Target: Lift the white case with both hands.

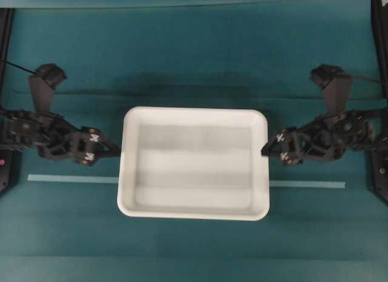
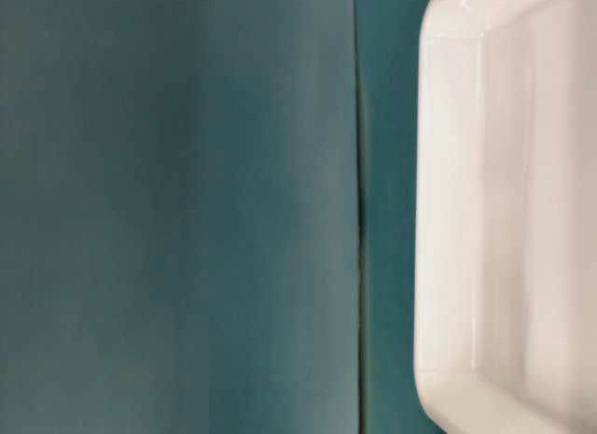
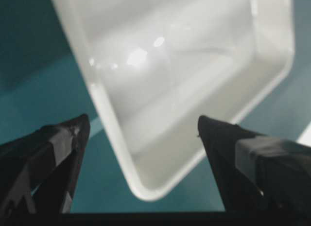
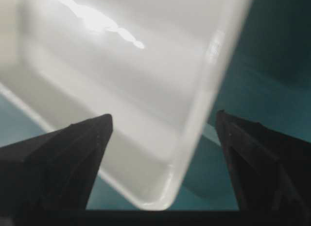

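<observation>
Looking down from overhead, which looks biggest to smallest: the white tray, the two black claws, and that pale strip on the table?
1. Large shallow white plastic tray.
2. Thin pale strip, long but narrow, partly hidden beneath the tray.
3. Left black gripper and right black gripper look alike; unranked.

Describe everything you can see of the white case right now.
The white case is a wide, shallow rectangular tray of glossy plastic, with rounded corners, a rolled rim and sloped inner walls. It holds nothing and lies flat on the teal table. The open left end effector and right end effector flank its short sides; neither grips it.
</observation>
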### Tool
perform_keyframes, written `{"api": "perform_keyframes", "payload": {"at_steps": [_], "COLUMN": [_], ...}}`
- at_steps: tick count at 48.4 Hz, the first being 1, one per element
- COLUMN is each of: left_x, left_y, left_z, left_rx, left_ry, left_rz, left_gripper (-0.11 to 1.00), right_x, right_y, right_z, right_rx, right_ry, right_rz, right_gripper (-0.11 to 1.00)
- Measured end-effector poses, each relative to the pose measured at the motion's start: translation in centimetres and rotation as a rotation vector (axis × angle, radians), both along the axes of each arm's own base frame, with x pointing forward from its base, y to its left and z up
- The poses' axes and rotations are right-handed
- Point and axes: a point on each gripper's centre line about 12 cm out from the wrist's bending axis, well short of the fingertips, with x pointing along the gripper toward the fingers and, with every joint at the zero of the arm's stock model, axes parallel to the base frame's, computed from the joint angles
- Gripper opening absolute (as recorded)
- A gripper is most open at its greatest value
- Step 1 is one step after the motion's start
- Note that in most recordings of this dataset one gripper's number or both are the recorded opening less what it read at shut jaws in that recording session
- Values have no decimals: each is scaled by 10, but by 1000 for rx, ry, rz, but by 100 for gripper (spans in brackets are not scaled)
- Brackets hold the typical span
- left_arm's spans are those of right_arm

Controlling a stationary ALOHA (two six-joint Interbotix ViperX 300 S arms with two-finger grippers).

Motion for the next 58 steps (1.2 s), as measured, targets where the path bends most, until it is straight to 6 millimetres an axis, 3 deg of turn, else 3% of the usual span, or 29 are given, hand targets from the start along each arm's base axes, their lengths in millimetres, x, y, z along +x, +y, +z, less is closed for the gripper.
{"api": "perform_keyframes", "payload": {"at_steps": [21,37,58], "left_x": [-42,-66,-84], "left_y": [-2,-2,-3], "left_z": [69,94,126], "left_rx": [176,355,705], "left_ry": [-200,-269,-373], "left_rz": [-97,-183,-316], "left_gripper": [95,95,93], "right_x": [-35,-60,-80], "right_y": [-8,-10,-8], "right_z": [78,111,135], "right_rx": [-285,-552,-769], "right_ry": [-249,-367,-441], "right_rz": [136,243,333], "right_gripper": [90,90,90]}}
